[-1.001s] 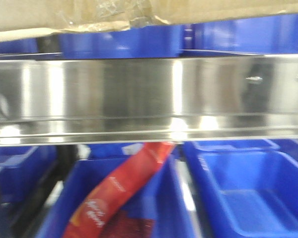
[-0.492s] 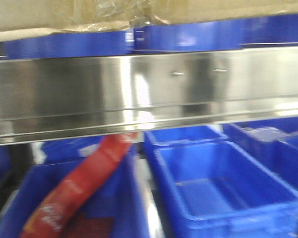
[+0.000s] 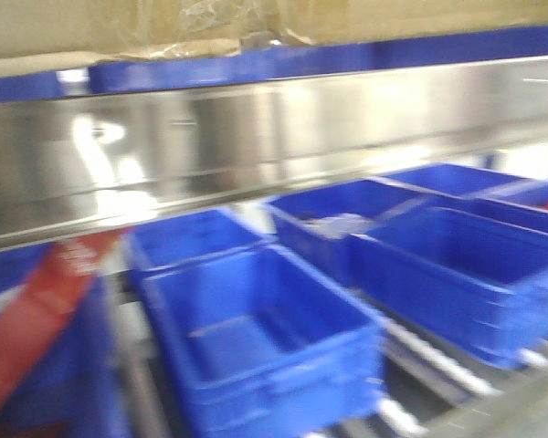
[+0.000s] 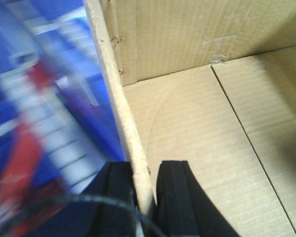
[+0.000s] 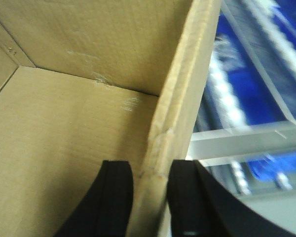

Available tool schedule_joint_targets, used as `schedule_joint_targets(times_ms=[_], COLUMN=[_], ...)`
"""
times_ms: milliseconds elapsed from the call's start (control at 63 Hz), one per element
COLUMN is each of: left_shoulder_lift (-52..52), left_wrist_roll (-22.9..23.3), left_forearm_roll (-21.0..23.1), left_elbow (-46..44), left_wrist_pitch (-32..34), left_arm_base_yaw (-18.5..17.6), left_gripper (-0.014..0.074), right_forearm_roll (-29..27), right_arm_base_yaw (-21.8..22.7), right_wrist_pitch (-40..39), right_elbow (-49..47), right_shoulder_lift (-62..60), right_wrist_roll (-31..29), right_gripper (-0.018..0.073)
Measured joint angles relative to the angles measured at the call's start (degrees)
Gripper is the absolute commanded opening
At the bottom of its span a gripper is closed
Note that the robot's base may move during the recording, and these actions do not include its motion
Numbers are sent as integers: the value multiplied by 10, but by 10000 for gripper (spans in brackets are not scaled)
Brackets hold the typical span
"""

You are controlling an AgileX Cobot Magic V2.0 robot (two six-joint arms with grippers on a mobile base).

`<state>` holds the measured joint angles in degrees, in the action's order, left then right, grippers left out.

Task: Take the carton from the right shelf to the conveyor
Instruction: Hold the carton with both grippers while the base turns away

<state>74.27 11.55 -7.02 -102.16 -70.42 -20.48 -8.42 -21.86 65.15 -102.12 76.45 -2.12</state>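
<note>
The brown carton (image 3: 91, 27) fills the top of the front view, with wrinkled clear tape (image 3: 221, 26) on its lower seam. It sits above the right shelf's shiny steel rail (image 3: 301, 128). My left gripper (image 4: 145, 197) is shut on the carton's left wall (image 4: 119, 103), one finger outside and one inside. My right gripper (image 5: 150, 197) is shut on the carton's right wall (image 5: 182, 94) in the same way. Both wrist views look into the empty carton (image 4: 197, 128) (image 5: 64, 128). The conveyor is out of view.
Several blue plastic bins (image 3: 256, 338) stand on the rack level below the rail, blurred. A red package (image 3: 36, 310) leans at the lower left. Silver rollers and a rail (image 5: 237, 138) show beside the carton's right wall.
The rail, the blue bins and the red package have slid left across the front view and tilted. The carton keeps its place at the top. Both grippers hold on.
</note>
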Motion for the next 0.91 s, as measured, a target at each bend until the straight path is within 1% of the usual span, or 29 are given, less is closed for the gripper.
schedule_joint_targets(times_ms=[905], left_shoulder_lift=[0], left_wrist_roll=[0], left_forearm_roll=[-3], left_elbow=[0], left_wrist_pitch=[1], left_arm_base_yaw=[0], left_gripper=[-8], right_forearm_roll=[0], right_arm_base_yaw=[0], right_wrist_pitch=[-1], right_elbow=[0], right_shoulder_lift=[0], right_wrist_roll=[-1], right_gripper=[-70])
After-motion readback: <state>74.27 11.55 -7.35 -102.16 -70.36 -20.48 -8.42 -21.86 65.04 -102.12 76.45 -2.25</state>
